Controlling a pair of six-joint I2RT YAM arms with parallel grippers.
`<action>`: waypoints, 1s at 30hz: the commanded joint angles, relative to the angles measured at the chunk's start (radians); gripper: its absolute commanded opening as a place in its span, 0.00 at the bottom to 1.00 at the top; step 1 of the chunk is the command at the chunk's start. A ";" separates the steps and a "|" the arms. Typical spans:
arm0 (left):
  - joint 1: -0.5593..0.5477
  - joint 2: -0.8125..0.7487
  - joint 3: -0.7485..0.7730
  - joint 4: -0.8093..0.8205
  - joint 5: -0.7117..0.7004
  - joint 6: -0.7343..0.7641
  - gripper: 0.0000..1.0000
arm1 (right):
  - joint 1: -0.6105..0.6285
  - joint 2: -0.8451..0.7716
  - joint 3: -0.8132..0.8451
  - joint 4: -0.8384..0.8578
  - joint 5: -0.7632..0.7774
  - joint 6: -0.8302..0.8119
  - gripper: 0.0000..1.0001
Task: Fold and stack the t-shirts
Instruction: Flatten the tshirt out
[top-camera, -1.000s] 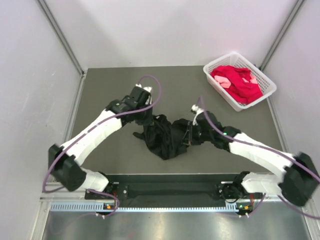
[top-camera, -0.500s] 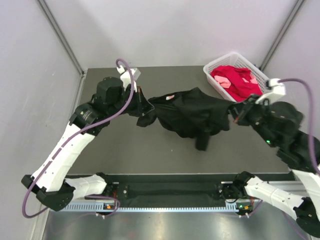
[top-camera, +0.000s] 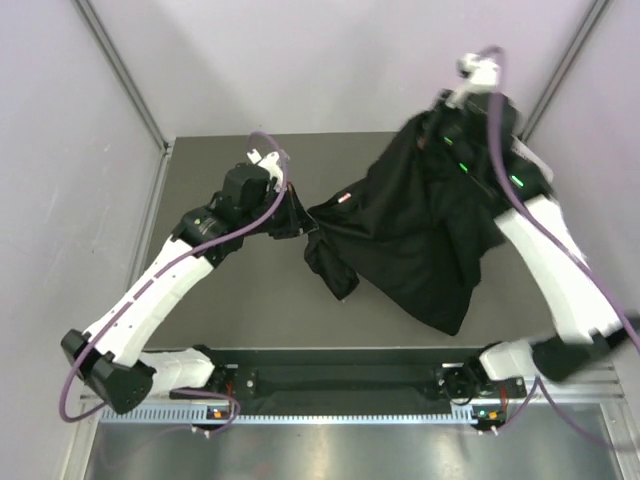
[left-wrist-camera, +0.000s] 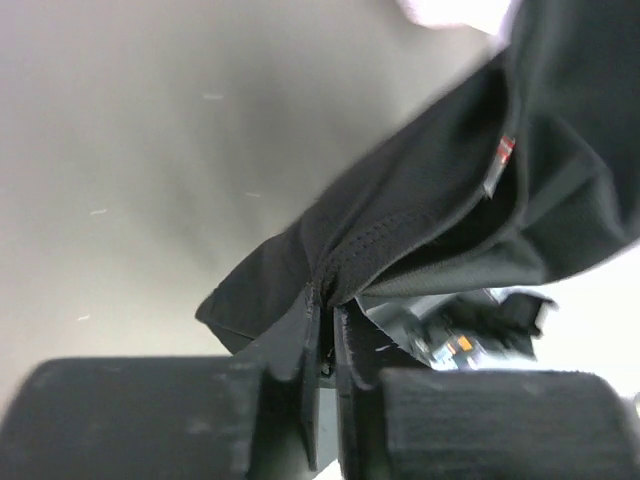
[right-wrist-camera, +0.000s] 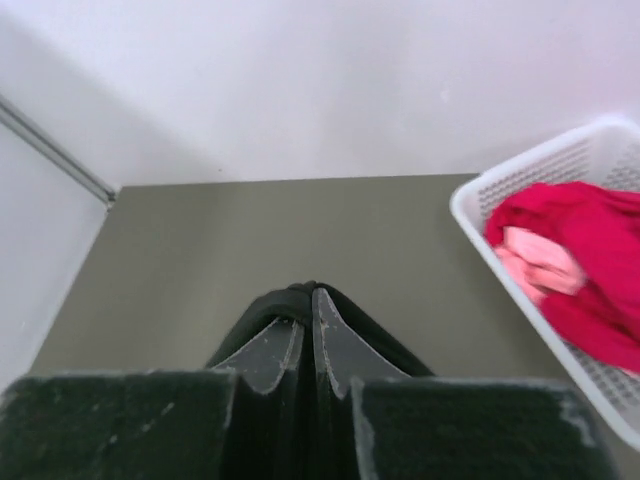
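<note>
The grey tabletop carries nothing of the black t-shirt that can be made out; it hangs spread in the air between the two arms, draping low toward the near right. The right arm reaches high at the far right, the left arm lower at the left middle. A white basket at the far right holds the red t-shirt and the pink t-shirt. The left jaws are pinched together on a black seam, and the right jaws are pressed closed on a black fold.
</note>
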 joint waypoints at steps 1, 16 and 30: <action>0.077 0.047 -0.016 -0.033 -0.194 -0.062 0.13 | -0.090 0.335 0.084 0.147 -0.297 0.042 0.06; 0.281 0.215 -0.131 -0.186 -0.048 0.013 0.66 | -0.099 0.307 -0.137 -0.245 -0.322 -0.070 0.55; -0.061 0.357 -0.293 0.003 -0.032 -0.119 0.61 | -0.097 -0.298 -0.965 -0.136 -0.399 0.298 0.40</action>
